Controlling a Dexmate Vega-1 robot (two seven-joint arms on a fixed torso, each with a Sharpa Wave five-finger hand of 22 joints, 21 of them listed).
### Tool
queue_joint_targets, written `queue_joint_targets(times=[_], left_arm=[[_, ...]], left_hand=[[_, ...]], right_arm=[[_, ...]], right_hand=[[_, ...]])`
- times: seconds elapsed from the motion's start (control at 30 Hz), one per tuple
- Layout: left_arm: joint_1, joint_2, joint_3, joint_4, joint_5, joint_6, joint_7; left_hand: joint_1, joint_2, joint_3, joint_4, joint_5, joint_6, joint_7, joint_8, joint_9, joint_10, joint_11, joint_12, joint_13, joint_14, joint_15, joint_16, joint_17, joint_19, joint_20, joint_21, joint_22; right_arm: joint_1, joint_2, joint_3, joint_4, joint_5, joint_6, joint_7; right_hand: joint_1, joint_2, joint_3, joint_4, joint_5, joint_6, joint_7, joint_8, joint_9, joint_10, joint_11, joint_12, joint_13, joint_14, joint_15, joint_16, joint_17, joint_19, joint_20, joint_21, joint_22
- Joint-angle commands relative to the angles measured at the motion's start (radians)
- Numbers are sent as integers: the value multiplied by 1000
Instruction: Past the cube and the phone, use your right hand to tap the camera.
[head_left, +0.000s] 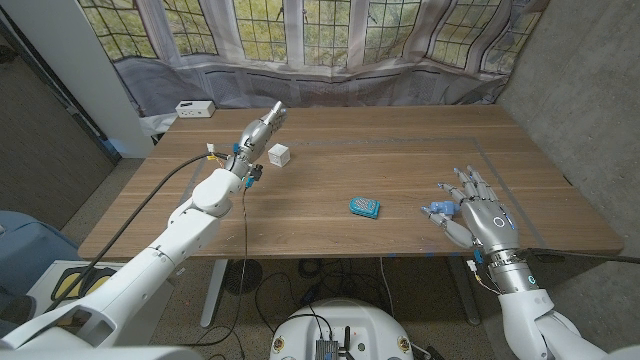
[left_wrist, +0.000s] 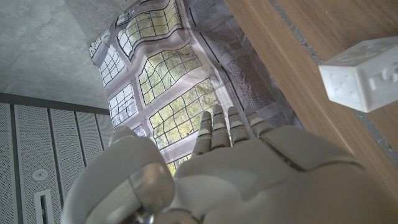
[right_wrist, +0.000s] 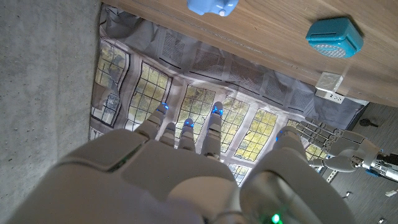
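Right hand (head_left: 482, 212) sits near the table's (head_left: 400, 160) right side, fingers spread wide and holding nothing, with the small blue camera (head_left: 436, 210) just beside its fingers, contact unclear. The teal phone (head_left: 364, 207) lies mid-table to the camera's left, and the white cube (head_left: 279, 155) sits farther left. Left hand (head_left: 258, 132) is raised beside the cube, fingers extended together, empty.

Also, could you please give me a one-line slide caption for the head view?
Right hand open beside a small blue object, teal phone mid-table, left hand raised near the white cube.
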Motion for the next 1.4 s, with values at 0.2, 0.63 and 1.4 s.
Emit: queue_joint_targets(times=[0.2,0.63,1.4], left_arm=[[11,0,-6,-5,4,-3,12],[2,-4,-3,-2,6,0,11],[2,6,-1,-17,4,20,7]], left_hand=[[7,0,3,0,-4,14,-1,3,1,8,2,-4,5,13,-2,-2,1,0,13,1,5],[6,0,4,0,-4,19,0,3,1,8,-1,-5,5,13,-1,-2,1,-2,14,0,5],[7,0,6,-1,-5,22,-2,2,1,9,1,-6,5,12,-2,-3,1,-2,14,0,5]], right_arm=[[35,-43,-43,-31,-12,-133,119],[70,-47,-96,-10,-2,-180,110],[115,-78,-172,14,63,-232,96]], right_hand=[[-16,12,4,12,-4,21,0,-9,3,-85,-6,3,4,-100,-2,-3,7,-134,25,-1,5],[-16,23,10,13,-3,44,-14,-7,3,-118,-23,8,4,-142,-4,-1,6,-221,36,-1,7],[-11,33,22,10,-8,39,-54,-18,3,-155,-48,17,4,-199,-11,9,4,-371,27,5,10]])
